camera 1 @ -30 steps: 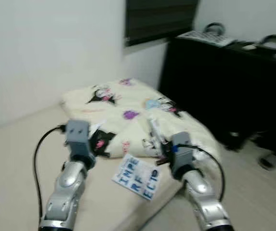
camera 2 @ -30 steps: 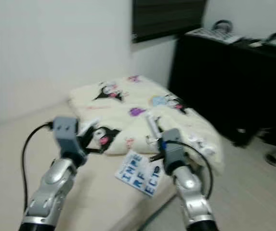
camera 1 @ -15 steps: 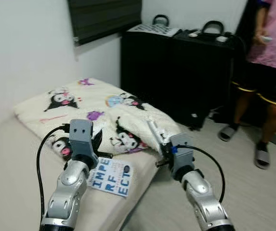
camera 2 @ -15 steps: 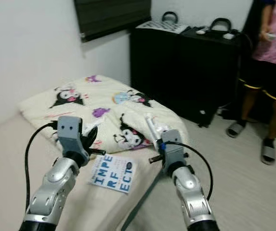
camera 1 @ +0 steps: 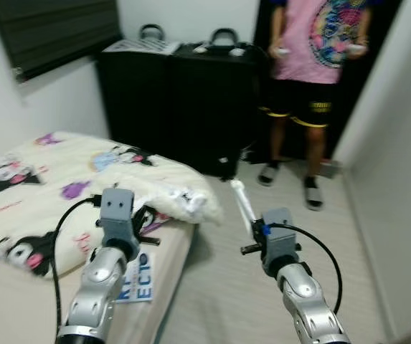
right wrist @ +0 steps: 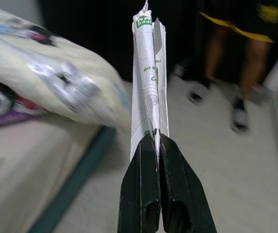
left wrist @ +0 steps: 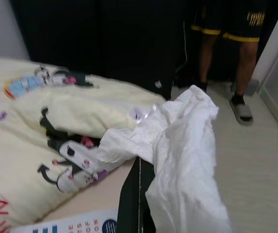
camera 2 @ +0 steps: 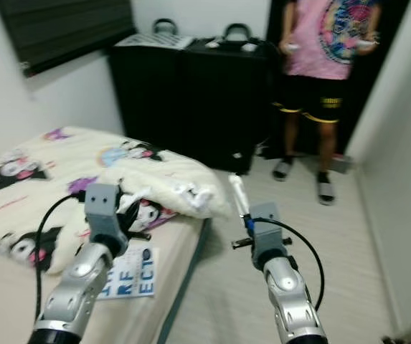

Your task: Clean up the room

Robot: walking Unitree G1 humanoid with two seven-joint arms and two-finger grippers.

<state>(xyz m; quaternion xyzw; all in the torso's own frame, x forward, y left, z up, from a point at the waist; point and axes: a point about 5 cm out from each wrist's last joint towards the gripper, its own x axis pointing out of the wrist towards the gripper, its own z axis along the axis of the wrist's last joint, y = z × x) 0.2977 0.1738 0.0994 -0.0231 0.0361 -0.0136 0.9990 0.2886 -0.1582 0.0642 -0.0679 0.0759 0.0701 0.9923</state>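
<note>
My left gripper [left wrist: 139, 170] is shut on a crumpled white tissue, held just above the bed's corner. From the head camera the tissue [camera 1: 188, 203] bunches up in front of that gripper [camera 1: 145, 223]. My right gripper [right wrist: 155, 139] is shut on a flattened white wrapper with green print [right wrist: 148, 73], which points up and away. That wrapper [camera 1: 242, 204] sticks up over the floor beside the bed, above the right gripper [camera 1: 256, 231].
A cream cartoon-print blanket [camera 1: 40, 186] covers the bed on the left, with a blue-lettered leaflet [camera 1: 139, 283] on the mattress. Black suitcases [camera 1: 183, 100] stand ahead. A person in a pink shirt [camera 1: 316, 43] stands by them. A white wall [camera 1: 399, 179] closes the right; pale floor [camera 1: 227, 301] lies between.
The view has swung to the right, so the bed now sits at the left and the person stands ahead. Both grippers still hold their items.
</note>
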